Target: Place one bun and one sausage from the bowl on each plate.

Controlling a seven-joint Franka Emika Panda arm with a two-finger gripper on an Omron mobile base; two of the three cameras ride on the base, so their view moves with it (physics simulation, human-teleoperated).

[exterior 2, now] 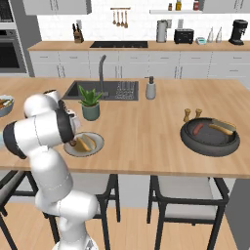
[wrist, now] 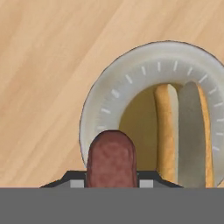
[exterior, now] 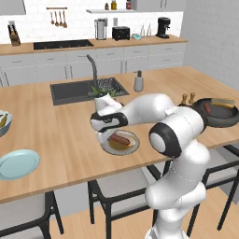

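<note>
The tool [exterior: 103, 136] is hanging low over the beige plate [exterior: 133, 146] near the front edge of the wooden desk [exterior: 56, 135]. In the hand view, the tool is pinching a sausage [wrist: 111, 159] between its two tips, and the sausage's round end is sticking out over the plate's pale rim [wrist: 109, 94]. A bun [wrist: 183, 133] is lying on that plate, beside the sausage, with its pale cut side showing. From the left base view, a red-brown sausage [exterior: 120, 138] is showing on top of the plate, right by the tool.

The dark bowl [exterior 2: 210, 141] is sitting far off toward the right end of the desk. One more sausage [exterior 2: 197, 129] and one more bun [exterior 2: 222, 128] are lying inside it, a little apart. Two small wooden shakers [exterior 2: 192, 114] are standing just behind the bowl.

The light blue plate [exterior: 17, 164] is sitting at the left end of the desk, well away from the tool. A small plant in a pot [exterior 2: 90, 103] is standing just behind the beige plate, in front of the sink [exterior 2: 105, 90]. A soap bottle [exterior 2: 151, 88] is standing beside the sink.
</note>
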